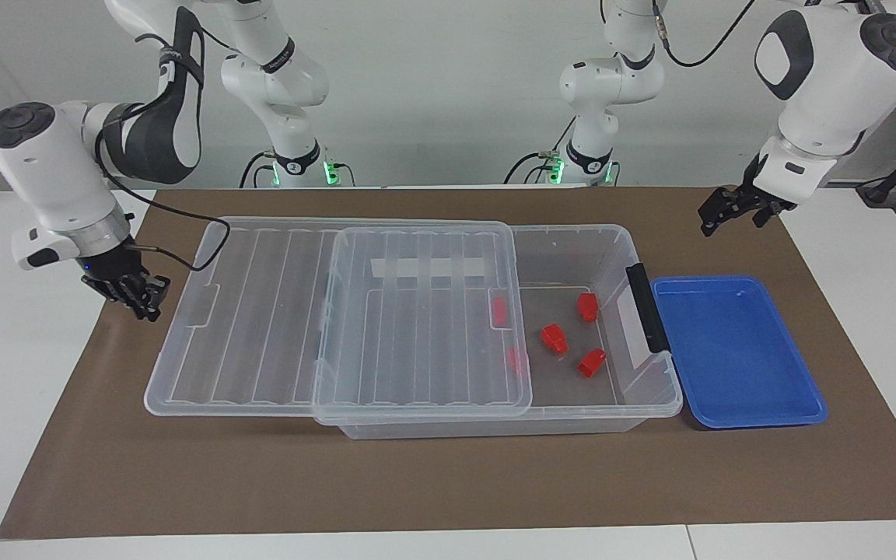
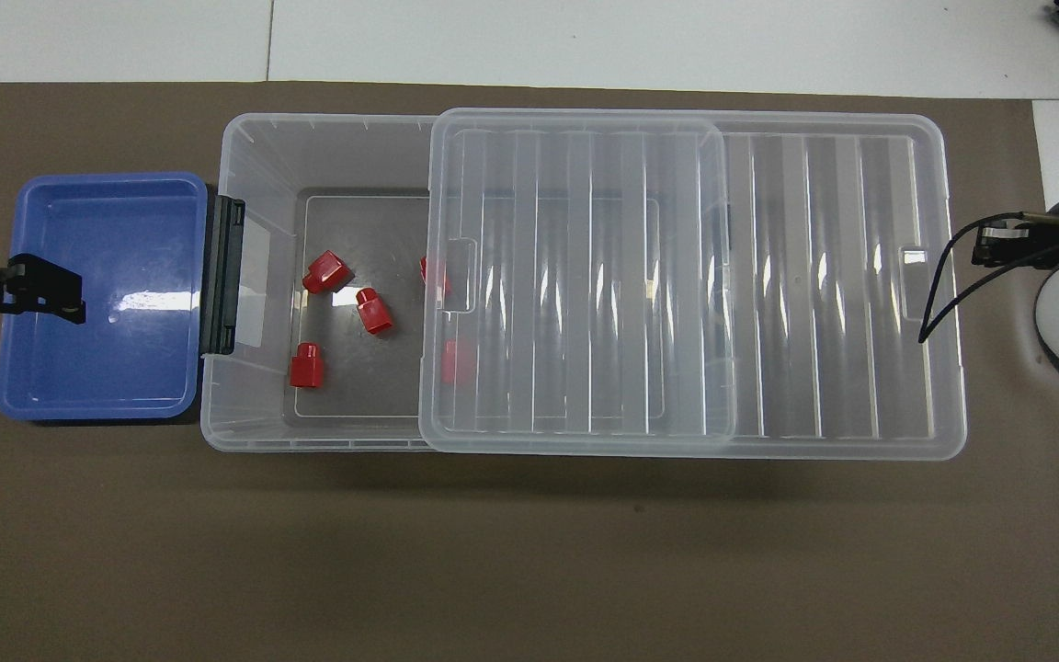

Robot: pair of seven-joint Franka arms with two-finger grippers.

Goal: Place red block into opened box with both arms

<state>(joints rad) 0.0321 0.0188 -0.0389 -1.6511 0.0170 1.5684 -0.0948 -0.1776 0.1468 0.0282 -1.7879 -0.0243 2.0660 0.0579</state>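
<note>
Right tool (image 1: pixel 141 299), fingertips together and holding nothing, hangs by the slid-aside lid (image 1: pixel 261 311) toward its arm's tabletop end; left tool (image 1: pixel 732 208), open, waits. Red blocks (image 1: pixel 554 339) lie in the box (image 1: pixel 572 241), likely finished.

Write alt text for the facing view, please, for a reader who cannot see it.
Five red blocks lie inside a clear box whose lid is slid half off. A blue tray sits beside it, and the right tool and left tool hang at either end.
</note>
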